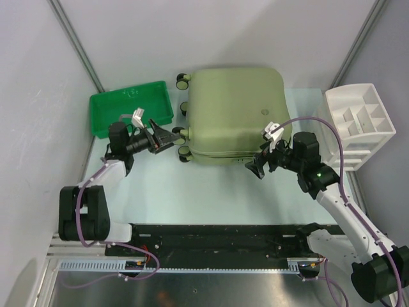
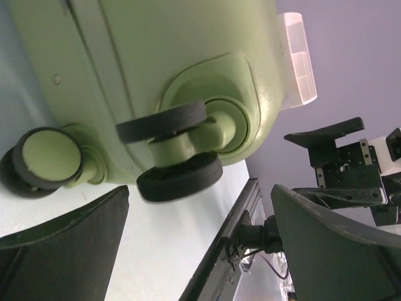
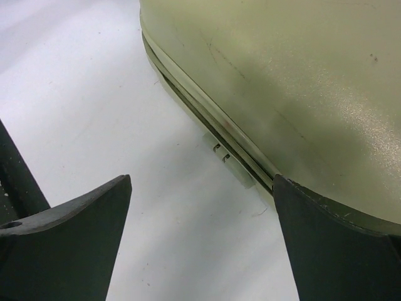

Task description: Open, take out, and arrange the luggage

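Currently the large pale olive-green hard-shell suitcase lies flat and closed on the pale counter. Left jaws stand apart just beside its black twin wheels, not touching. Right jaws stand apart at the suitcase's near right corner, beside its seam. Flat green plastic tray to the suitcase's left; white compartmented organizer to its right.

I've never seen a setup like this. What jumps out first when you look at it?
The big olive-green luggage lies flat and closed in the middle, its wheels pointing left. The left hand, open, is by those wheels; the right hand, open, faces the seam at its near right corner. A green tray sits back left, a white organizer far right.
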{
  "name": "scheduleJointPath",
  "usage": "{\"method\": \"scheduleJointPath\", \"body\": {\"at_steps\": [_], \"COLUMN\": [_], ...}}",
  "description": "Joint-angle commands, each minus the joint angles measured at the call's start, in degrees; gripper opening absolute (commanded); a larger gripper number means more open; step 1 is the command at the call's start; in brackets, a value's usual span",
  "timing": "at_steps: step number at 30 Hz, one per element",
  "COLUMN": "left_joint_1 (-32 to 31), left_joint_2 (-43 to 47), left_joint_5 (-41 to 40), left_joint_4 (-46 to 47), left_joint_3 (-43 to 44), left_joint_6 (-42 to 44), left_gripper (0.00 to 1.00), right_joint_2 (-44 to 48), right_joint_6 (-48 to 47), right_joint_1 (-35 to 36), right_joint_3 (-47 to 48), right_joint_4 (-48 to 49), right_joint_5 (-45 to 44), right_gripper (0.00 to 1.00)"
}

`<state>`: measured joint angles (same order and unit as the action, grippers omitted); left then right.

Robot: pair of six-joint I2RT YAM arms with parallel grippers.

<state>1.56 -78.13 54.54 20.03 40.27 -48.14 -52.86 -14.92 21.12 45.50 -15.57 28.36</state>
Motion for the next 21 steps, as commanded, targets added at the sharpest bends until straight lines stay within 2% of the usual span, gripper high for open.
{"method": "scheduleJointPath", "body": {"at_steps": [1,11,14,15,21], "left_joint_1": [-3.1,-3.5,-3.7,-3.7,-3.7], "left_joint_2": [-5.4,-12.7,-13.2,-13.0,-10.3], "left_joint_5": [2.5,2.2,3.9,4.8,5.1], "left_joint_4": [8.9,16.7,21.4,22.2,26.2], "left_joint_3": [3.8,7.5,7.6,7.7,7.0], "left_joint_6": [-4.1,-10.6,-16.8,-18.3,-26.6], "left_gripper": [1.00,0.97,0.84,0.74,0.49], "right_joint_2": [-0.7,-2.6,-3.2,-3.2,-1.5], "right_joint_6": [-1.1,-0.7,-1.6,-2.0,-7.7], "right_joint_1": [-0.1,-0.1,-0.1,-0.1,0.1], "right_joint_3": [0.0,0.0,-0.1,-0.3,-3.4], "right_joint_4": [0.4,0.5,0.2,0.3,1.8], "right_joint_5": [1.7,2.7,2.9,2.8,2.7], "right_gripper": [1.00,1.00,1.00,1.00,1.00]}}
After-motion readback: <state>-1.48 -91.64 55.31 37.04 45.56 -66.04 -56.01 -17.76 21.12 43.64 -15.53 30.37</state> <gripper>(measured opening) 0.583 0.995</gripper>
